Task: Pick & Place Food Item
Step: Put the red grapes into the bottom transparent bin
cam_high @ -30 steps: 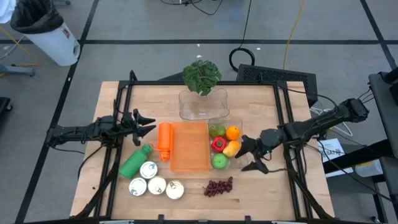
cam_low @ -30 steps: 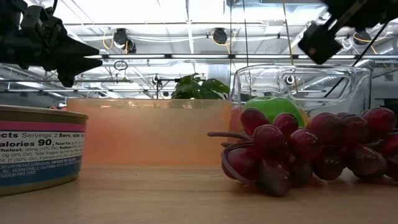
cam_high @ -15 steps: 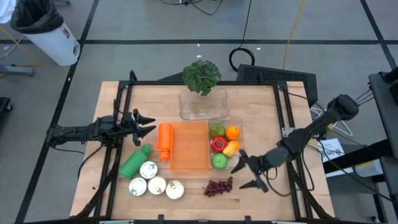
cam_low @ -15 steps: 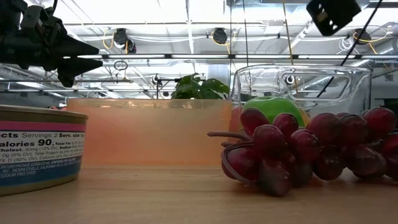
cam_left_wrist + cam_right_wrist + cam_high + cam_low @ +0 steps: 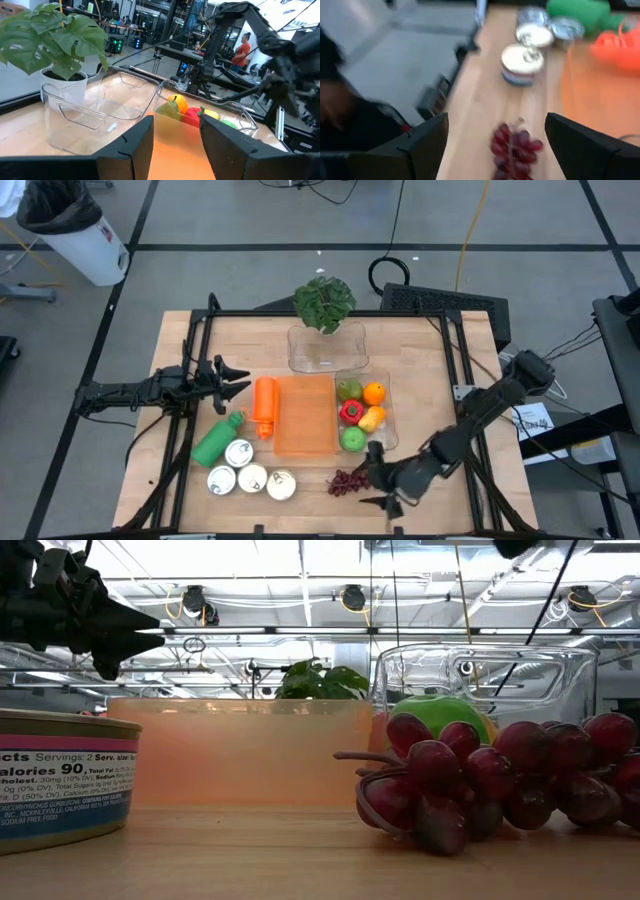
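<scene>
A bunch of red grapes [image 5: 350, 480] lies on the wooden table near its front edge, and it also shows in the low view [image 5: 480, 785] and the right wrist view [image 5: 512, 147]. My right gripper [image 5: 374, 478] hovers open just right of the bunch, slanting down toward it; the grapes lie ahead between its two fingers [image 5: 427, 145], apart from them. My left gripper [image 5: 236, 380] waits open above the table's left side, pointing level toward the orange tray [image 5: 305, 415], with nothing between its fingers [image 5: 130, 145].
A clear container [image 5: 385, 415] right of the tray holds green apples, an orange, a red pepper and a yellow piece. A carrot [image 5: 264, 405], a green bottle [image 5: 218, 440] and four cans [image 5: 250, 475] lie left and in front of the tray. A clear bin [image 5: 327, 348] and a potted plant [image 5: 324, 302] stand behind.
My right gripper has swung from beside the fruit container toward the table's near edge and left, ending next to the grapes. It stays open and has rolled a little. The grapes have not moved.
</scene>
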You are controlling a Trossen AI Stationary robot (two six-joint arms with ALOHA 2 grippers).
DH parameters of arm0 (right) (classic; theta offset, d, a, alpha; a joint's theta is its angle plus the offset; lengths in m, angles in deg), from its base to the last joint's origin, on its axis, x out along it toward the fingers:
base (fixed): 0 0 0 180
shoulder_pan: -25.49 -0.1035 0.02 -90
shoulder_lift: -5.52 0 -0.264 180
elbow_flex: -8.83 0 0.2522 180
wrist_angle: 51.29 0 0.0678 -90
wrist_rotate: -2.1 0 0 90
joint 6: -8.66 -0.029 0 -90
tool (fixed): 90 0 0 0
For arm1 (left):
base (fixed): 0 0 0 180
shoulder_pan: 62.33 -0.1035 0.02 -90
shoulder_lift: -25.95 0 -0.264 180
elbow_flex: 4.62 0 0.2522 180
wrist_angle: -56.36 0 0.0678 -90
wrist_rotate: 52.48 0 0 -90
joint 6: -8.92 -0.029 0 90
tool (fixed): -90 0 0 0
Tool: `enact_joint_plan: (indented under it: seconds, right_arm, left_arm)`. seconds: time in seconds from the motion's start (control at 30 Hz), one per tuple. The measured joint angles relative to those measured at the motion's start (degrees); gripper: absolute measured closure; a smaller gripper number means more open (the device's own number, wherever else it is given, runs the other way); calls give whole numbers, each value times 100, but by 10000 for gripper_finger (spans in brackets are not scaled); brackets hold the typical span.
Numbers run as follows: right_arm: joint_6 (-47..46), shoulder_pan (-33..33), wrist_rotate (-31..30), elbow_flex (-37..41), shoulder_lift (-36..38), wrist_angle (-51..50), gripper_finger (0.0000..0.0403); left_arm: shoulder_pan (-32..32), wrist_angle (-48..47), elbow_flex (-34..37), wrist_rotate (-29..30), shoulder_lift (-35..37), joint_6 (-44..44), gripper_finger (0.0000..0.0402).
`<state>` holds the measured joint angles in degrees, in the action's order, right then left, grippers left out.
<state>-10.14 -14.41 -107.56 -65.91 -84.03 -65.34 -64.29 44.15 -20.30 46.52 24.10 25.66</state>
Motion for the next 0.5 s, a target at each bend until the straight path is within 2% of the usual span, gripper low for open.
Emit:
enact_joint_plan:
  seconds: [0.17, 0.27, 0.5]
  right_arm:
    - [-134, 153, 43, -562, -867, -872, 90]
    - [-210, 204, 343, -591, -1228, -858, 90]
    - [-224, 152, 347, -618, -1502, -772, 90]
  left_arm:
    - [-2, -3, 0, 0, -2, 0, 238]
    - [-2, 0, 2, -1, 0, 0, 234]
    - [-2, -1, 2, 0, 0, 0, 216]
